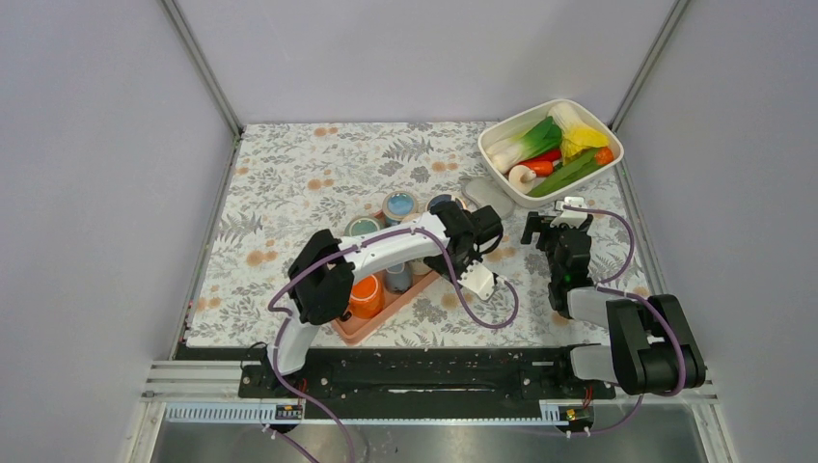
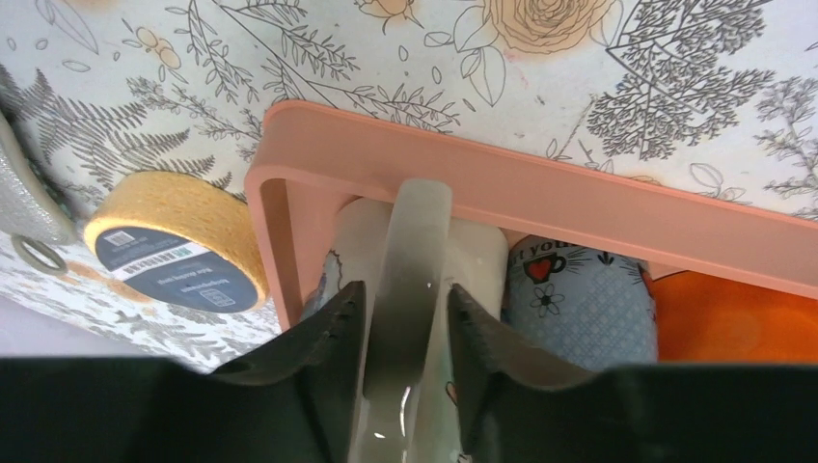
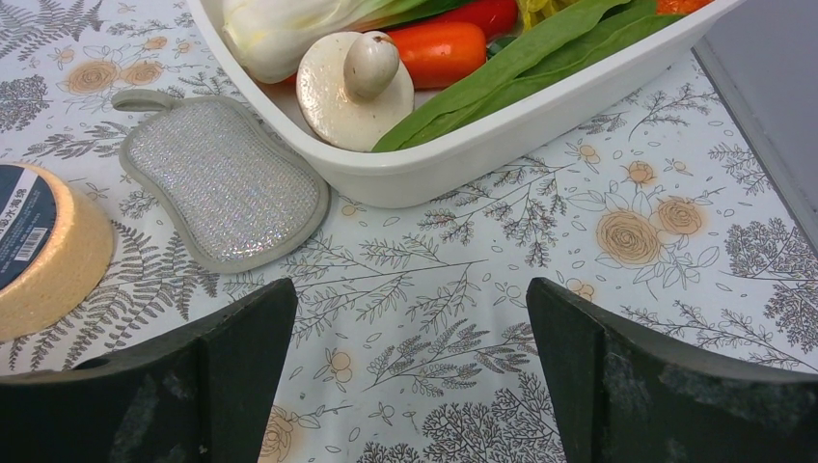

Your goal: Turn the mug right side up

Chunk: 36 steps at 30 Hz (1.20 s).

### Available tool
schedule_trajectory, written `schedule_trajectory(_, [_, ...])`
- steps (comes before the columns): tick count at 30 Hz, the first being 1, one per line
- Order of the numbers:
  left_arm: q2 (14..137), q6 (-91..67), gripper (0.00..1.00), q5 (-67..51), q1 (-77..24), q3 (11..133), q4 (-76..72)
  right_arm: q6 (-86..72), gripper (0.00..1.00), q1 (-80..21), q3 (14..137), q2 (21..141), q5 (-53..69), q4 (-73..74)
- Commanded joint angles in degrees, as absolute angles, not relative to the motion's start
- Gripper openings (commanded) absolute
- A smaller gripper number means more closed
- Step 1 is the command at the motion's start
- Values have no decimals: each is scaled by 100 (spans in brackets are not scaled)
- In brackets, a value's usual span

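A pale mug [image 2: 362,241] with a grey handle [image 2: 410,251] sits in the corner of the pink tray [image 2: 579,193], next to a blue patterned mug [image 2: 579,299] and an orange one [image 2: 733,318]. My left gripper [image 2: 405,294] has one finger on each side of the handle, closing on it. From above, the left gripper [image 1: 439,258] covers that mug at the tray's [image 1: 371,328] right end. Whether the mug stands upright or inverted is hidden. My right gripper [image 1: 550,227] [image 3: 410,294] hovers open over bare cloth, holding nothing.
A white dish [image 1: 502,164] of toy vegetables stands at the back right, with a grey scrub pad [image 1: 487,193] [image 3: 222,188] beside it. A tape roll [image 2: 174,241] [image 3: 39,251] lies just beyond the tray corner. Two teal cups [image 1: 398,205] stand in the back of the tray.
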State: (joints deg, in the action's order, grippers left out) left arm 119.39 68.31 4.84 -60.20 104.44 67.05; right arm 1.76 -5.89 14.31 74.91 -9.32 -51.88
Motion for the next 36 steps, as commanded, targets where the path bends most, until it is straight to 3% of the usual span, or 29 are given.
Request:
schedule_trajectory(1, [11981, 6867, 27, 661, -5994, 10706, 6699, 259, 99, -573, 1608, 7449, -878, -5282])
schedule_trajectory(3, [11914, 6845, 2, 562, -5990, 10717, 6683, 250, 98, -574, 1621, 7458, -911, -5266])
schedule_trajectory(4, [11884, 6825, 0, 471, -5978, 10748, 6665, 254, 98, -574, 1623, 7455, -914, -5252])
schedule_trajectory(11, [11398, 6399, 0, -108, -5865, 11078, 6138, 114, 98, -568, 1724, 7180, -1261, -4851])
schedule_trajectory(18, [10734, 5164, 0, -976, -5291, 11129, 5044, -560, 98, -563, 2760, 6108, -1007, -1663])
schedule_trajectory(22, [10557, 4079, 0, -1445, -4968, 10910, 4368, -902, 98, -565, 3136, 5724, 15, -602])
schedule_trajectory(27, [10476, 2875, 0, -1676, -4620, 10759, 3632, -1379, 99, -562, 3102, 5253, 1693, -345])
schedule_trajectory(32, [10391, 1986, 0, -2389, -4221, 10837, 3345, -2000, 99, -563, 2760, 5204, 3683, -1177])
schedule_trajectory(36, [10292, 1847, 0, -2658, -4198, 10907, 3388, -2327, 99, -571, 2731, 5536, 4367, -2016])
